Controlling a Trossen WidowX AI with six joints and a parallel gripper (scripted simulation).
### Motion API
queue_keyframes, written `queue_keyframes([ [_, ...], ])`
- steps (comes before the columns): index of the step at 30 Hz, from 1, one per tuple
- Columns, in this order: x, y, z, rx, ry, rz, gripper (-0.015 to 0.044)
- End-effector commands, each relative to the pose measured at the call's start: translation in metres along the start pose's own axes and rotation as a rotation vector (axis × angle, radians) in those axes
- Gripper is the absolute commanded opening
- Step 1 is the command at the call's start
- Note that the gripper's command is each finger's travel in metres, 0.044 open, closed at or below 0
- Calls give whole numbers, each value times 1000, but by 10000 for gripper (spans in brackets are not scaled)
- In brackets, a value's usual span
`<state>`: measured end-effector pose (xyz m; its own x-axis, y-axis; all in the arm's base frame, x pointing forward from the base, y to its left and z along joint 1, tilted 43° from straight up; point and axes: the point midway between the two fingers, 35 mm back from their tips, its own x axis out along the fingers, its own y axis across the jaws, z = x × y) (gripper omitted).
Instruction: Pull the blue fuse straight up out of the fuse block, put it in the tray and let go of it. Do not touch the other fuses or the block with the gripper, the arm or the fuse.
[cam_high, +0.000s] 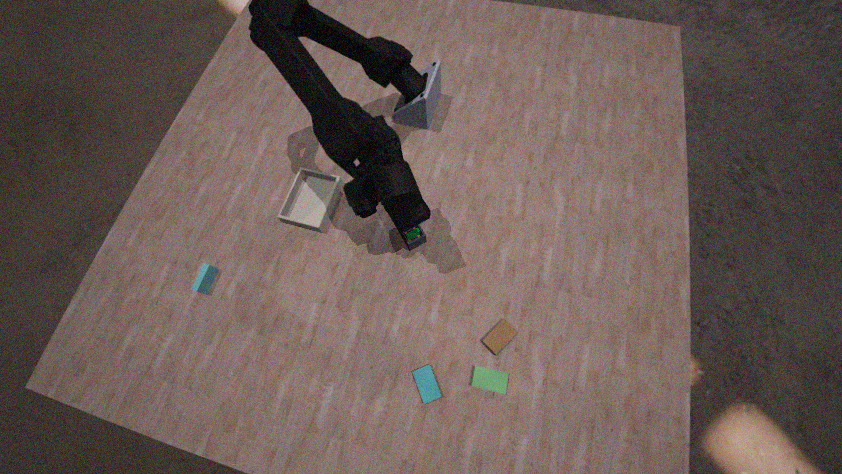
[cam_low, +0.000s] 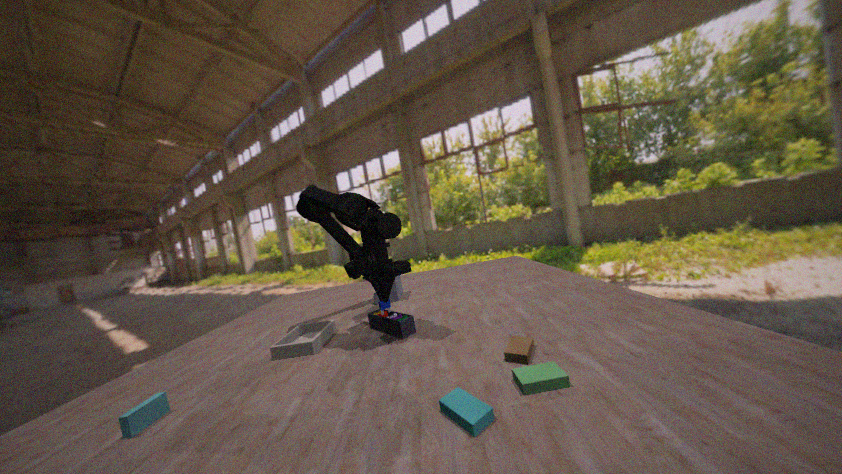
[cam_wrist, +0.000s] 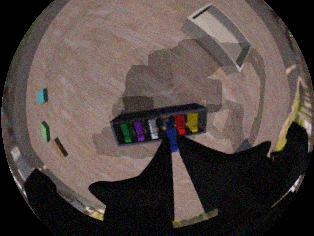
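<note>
I am working on a wooden table (cam_high: 530, 176) set in a bare concrete hall with open window bays and greenery beyond. My gripper (cam_low: 384, 303) is pointing straight down over the fuse block (cam_low: 393, 323), its fingers drawn nearly together and clamping the blue fuse (cam_wrist: 172, 141). In the wrist view the fuse is sitting at the tips of the two dark fingers, its lower end showing just in front of the block's row; I cannot tell whether it is fully clear of its slot. The other fuses are standing in the block: green (cam_wrist: 127, 131), purple (cam_wrist: 140, 129), white (cam_wrist: 153, 126), red (cam_wrist: 180, 122) and yellow (cam_wrist: 192, 121). In the exterior view the arm (cam_low: 347, 220) is arching up from its base, folding at the elbow and dropping the wrist vertically onto the block. The tray (cam_high: 310, 199) is lying near the block, apart from it, on the left in the top view. Farther out, a teal block (cam_high: 205, 277) is resting alone, and a brown block (cam_high: 499, 336), a green block (cam_high: 489, 379) and another teal block (cam_high: 426, 383) are lying grouped near the table's front edge. A grey wedge (cam_high: 420, 97) is standing by the arm's base.
</note>
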<state>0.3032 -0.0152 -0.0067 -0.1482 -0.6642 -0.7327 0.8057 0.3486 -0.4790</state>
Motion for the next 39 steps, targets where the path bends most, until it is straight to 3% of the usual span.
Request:
queue_keyframes([
  [1, -4, 0, 0, 3, 3, 1, 0],
  [16, -24, -2, 4, 2, 5, 3, 0],
  [39, -24, -115, 143, 2, 2, 5, 0],
])
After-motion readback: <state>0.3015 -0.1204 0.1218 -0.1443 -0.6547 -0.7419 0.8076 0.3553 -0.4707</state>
